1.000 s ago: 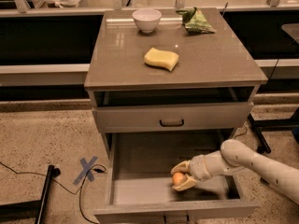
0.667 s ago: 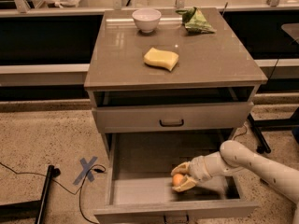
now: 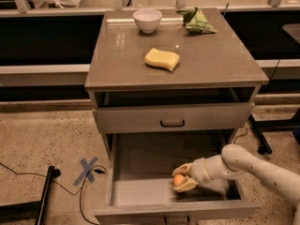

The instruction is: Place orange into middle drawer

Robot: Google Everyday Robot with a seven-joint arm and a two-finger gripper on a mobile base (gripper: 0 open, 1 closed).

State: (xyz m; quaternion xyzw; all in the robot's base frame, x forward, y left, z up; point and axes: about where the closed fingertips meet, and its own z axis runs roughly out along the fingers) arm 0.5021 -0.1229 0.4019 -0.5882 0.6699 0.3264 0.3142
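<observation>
The orange [image 3: 178, 180] is a small round fruit inside the open middle drawer [image 3: 140, 191], near its front and right of centre, low over or on the pale grey floor. My gripper [image 3: 183, 179] reaches into the drawer from the right, its cream fingers opening around the orange above and below. The white arm [image 3: 253, 165] runs off to the lower right.
The upper drawer front [image 3: 172, 118] with its black loop handle is closed. On the cabinet top sit a yellow sponge [image 3: 162, 59], a white bowl [image 3: 147, 19] and a green bag [image 3: 197, 20]. A blue tape X [image 3: 88, 169] and a black cable lie on the floor at left.
</observation>
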